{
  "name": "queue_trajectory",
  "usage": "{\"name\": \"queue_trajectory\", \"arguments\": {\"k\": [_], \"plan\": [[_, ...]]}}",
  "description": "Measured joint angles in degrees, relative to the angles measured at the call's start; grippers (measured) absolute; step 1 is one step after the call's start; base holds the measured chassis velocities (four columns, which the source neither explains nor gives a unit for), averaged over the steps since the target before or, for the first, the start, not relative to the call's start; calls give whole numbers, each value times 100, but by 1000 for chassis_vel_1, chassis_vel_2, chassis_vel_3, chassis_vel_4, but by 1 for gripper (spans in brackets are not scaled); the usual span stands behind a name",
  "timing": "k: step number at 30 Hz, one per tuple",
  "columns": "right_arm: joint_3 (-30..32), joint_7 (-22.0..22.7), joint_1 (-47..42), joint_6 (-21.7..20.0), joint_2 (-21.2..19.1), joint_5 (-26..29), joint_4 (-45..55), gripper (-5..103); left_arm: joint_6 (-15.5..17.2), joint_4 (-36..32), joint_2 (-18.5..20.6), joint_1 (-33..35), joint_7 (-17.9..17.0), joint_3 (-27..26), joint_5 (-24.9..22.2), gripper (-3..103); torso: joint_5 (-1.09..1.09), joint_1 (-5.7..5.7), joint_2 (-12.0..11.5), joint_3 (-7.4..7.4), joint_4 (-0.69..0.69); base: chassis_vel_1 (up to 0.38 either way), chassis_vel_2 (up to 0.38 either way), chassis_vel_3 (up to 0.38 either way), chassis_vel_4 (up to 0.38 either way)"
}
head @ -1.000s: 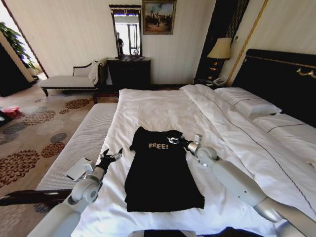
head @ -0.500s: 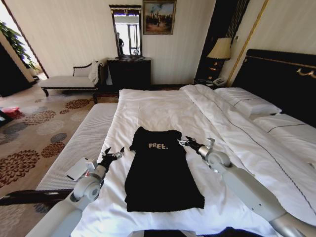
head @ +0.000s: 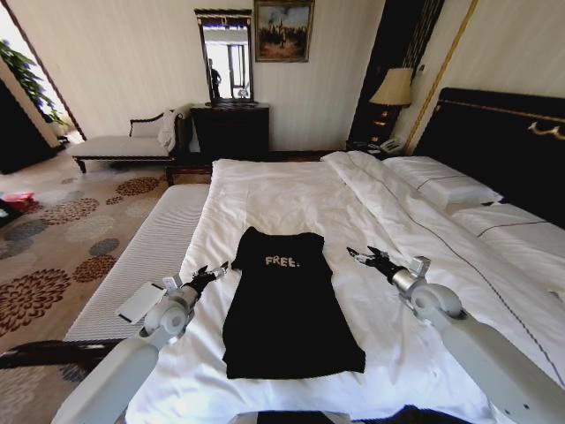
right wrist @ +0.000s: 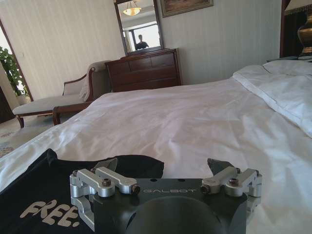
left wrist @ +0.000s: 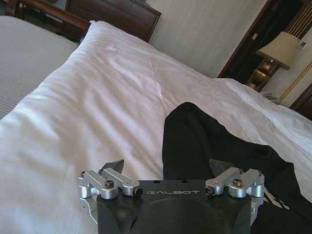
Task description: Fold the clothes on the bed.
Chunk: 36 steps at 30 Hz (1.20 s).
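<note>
Lying flat on the bed's [head: 291, 199] smooth white duvet, the soft black T-shirt [head: 287, 309] sits between the spread left pincer [head: 212, 271] and spread right pincer [head: 362, 257].

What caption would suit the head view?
Black T-shirt lying flat on the bed, an open end effector on either side.

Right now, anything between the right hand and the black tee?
Nothing but bare white duvet. In the head view the right hand hovers open beside the black T-shirt, clear of its edge.

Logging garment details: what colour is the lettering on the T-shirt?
White, on the black T-shirt; clearest in the right wrist view.
</note>
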Motion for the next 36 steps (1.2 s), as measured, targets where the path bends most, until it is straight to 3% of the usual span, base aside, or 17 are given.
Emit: {"name": "queue_trajectory", "arguments": {"k": [4,9,21,36], "plan": [[100,101,-122,-29,-64,52,115,100,93,332,-140,-100,401,45,-386,97,0,0,0,0,-1,0,0,0,0],[127,158,-164,-59,-146,124,207,100,140,676,-275,-190,625,44,-631,97,-1,0,0,0,0,0,0,0,0],[55,141,-161,-81,-200,151,276,100,121,1158,-776,-606,762,226,-805,92,0,0,0,0,-2,0,0,0,0],[129,113,-244,-96,-265,206,240,100,154,1776,-1083,-1158,818,574,-941,88,0,0,0,0,-2,0,0,0,0]]}}
